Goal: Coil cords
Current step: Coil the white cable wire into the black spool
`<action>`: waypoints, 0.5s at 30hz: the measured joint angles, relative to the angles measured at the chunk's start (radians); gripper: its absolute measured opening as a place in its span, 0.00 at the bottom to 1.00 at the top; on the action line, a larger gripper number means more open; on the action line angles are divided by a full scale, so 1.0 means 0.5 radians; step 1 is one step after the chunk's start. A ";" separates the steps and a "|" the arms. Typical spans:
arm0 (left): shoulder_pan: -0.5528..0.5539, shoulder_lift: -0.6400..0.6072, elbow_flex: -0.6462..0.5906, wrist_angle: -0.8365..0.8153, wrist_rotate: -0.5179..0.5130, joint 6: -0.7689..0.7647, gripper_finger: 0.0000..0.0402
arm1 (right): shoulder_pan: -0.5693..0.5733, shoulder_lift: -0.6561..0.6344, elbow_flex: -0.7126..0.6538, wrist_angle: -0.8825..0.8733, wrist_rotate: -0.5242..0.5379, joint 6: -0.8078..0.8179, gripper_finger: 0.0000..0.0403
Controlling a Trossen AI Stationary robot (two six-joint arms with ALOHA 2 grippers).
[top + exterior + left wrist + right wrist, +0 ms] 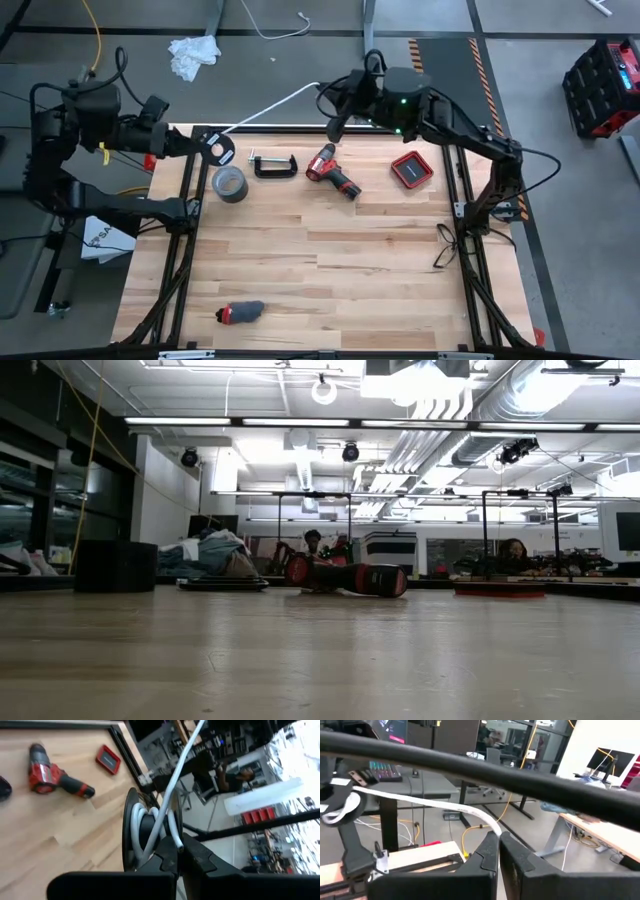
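**Thin white cable drawn taut between two grippers**

The left gripper (200, 146) is clamped on the round black disc (216, 149) at the table's far-left edge — smooth white loops wound round it. The cable (270, 108) runs straight to the right gripper (334, 128), pinched closed on it — above the pale plank table (330, 270).

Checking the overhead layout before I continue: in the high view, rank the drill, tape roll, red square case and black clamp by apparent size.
1. Drill, largest.
2. Black clamp and red square case: the clamp is longer but thinner, too close to rank.
3. Tape roll, slightly smaller.
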State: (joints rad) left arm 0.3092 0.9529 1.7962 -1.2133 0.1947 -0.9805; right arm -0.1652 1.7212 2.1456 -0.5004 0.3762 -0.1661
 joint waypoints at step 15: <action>0.000 -0.044 0.125 0.136 -0.626 0.024 0.00 | -0.011 -0.014 0.000 -0.307 -0.028 0.120 0.00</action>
State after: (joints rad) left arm 0.3092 0.9309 1.8587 -1.1455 -0.1181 -0.9683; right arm -0.1707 1.7143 2.1456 -0.6537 0.3624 -0.1059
